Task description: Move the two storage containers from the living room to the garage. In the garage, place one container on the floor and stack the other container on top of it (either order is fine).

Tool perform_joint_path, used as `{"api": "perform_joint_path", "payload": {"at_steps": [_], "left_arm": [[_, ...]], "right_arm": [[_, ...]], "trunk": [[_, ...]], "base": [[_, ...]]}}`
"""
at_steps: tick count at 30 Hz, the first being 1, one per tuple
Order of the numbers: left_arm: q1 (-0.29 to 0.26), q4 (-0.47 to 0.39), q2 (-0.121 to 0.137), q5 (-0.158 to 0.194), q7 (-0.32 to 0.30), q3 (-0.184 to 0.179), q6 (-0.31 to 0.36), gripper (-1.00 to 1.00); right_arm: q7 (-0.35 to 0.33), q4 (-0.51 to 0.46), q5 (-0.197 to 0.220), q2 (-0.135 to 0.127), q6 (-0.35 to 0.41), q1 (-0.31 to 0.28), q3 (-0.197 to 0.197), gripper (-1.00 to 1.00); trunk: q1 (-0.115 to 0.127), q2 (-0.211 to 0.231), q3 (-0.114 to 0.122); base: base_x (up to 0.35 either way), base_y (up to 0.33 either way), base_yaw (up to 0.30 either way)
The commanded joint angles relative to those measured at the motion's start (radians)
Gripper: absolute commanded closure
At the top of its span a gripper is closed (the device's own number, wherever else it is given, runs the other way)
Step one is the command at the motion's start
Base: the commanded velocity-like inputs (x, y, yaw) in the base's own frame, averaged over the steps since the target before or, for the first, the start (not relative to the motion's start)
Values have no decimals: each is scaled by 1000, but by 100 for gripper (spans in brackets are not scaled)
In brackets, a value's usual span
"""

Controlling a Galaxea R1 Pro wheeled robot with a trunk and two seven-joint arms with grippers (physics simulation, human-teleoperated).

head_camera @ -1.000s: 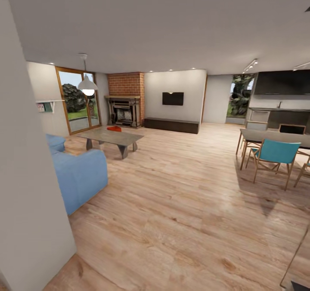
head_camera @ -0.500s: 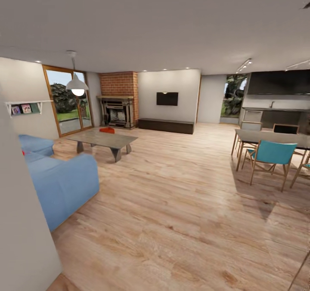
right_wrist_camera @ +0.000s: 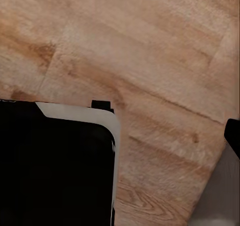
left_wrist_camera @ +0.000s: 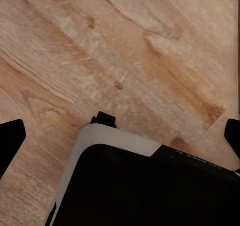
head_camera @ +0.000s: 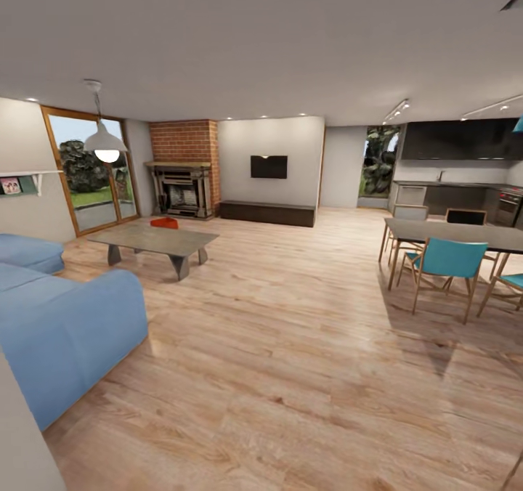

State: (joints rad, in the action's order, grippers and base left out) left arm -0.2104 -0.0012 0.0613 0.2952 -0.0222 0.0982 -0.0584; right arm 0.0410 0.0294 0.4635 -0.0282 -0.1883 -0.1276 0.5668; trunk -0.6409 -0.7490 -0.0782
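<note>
living room (head_camera: 290, 317) | wide open plank floor | sofa (head_camera: 65, 331) edge left

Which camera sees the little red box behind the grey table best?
The head view: the red box sits behind the grey table, far off. Both wrist views look down at wood floor and the robot's dark base.

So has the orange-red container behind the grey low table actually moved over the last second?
No. The container sits at the same spot behind the low table, in line with the fireplace. The whole view shifted, so the camera moved.
</note>
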Motion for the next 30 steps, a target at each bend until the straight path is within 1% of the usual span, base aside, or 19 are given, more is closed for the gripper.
{"api": "perform_joint_path", "payload": {"at_steps": [1,9,22,30], "left_arm": [[-1,1,0,1,-2,8,-3,-100],[-1,1,0,1,-2,8,-3,-100],[0,1,0,1,-2,8,-3,-100],[-1,1,0,1,-2,8,-4,-100]], "right_arm": [[0,3,7,1,-5,-1,8,-100],[0,3,8,1,-5,-1,8,-100],[0,3,7,1,-6,-1,7,-100],[0,3,7,1,-6,-1,7,-100]], "trunk": [[-1,-1,-2],[-1,-1,-2],[-1,-1,-2],[-1,-1,-2]], "base": [[324,0,-1],[324,0,-17],[324,0,-224],[324,0,-39]]}}
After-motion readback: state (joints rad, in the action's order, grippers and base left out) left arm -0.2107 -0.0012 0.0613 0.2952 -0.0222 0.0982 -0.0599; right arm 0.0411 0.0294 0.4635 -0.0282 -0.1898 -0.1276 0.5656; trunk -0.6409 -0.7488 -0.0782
